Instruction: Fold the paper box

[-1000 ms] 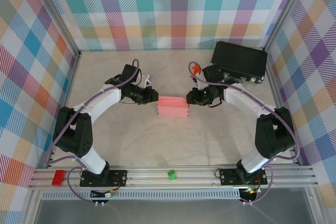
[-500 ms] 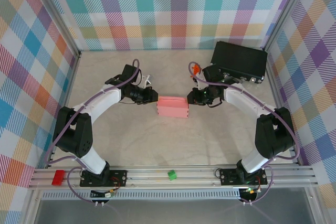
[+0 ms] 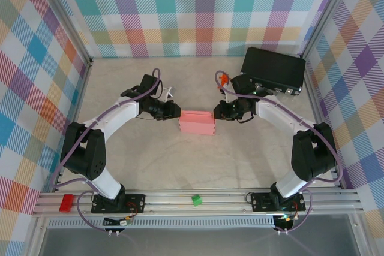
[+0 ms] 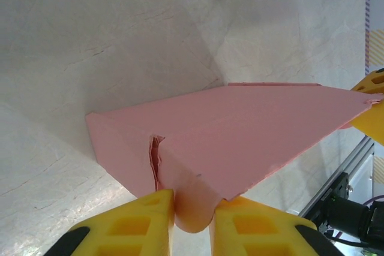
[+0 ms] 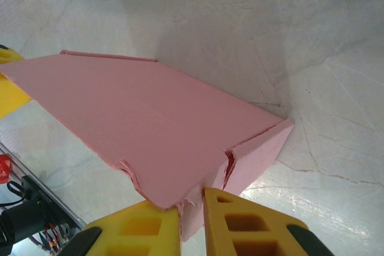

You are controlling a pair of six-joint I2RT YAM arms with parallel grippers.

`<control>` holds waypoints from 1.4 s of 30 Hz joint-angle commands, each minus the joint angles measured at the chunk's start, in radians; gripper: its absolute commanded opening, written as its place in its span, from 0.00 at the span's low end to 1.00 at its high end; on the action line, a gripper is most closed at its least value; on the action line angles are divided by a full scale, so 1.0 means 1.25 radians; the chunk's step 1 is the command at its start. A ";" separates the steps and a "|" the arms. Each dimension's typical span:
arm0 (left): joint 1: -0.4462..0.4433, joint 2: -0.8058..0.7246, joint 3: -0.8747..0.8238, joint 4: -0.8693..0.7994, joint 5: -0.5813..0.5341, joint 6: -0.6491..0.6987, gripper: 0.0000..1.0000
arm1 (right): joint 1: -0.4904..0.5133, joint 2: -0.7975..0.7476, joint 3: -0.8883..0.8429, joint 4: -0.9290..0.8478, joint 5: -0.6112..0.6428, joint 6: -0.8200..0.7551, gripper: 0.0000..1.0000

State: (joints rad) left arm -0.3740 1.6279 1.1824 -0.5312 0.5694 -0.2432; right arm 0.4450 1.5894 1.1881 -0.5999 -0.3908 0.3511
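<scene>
- Lying near the middle of the table (image 3: 198,166), the paper box (image 3: 197,123) sat as a low pink rectangular block. Its long axis ran left to right in the top view, and one short end faced each arm.
- In the wrist views the card showed ragged, slightly split seams at the near corners of both ends.
- At the box's left end, the left gripper (image 3: 176,111) had its yellow fingers (image 4: 144,220) drawn close together. They pinched a rounded pink tab of the box between them.
- At the right end, the right gripper (image 3: 217,112) had its yellow fingers (image 5: 240,220) almost together, clamped on the thin card edge at that corner.
- A black case (image 3: 273,70) stood in the far right corner, well apart from the box.
- A small green block (image 3: 196,199) and a red block (image 3: 66,202) rested on the near rail.
</scene>
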 commanded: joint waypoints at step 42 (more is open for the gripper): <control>-0.055 -0.013 0.020 -0.088 -0.126 0.048 0.16 | 0.006 0.025 0.052 -0.027 -0.025 -0.006 0.15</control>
State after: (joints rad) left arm -0.4274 1.6199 1.1938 -0.5774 0.4335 -0.2035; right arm 0.4465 1.6043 1.2205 -0.6083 -0.3946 0.3511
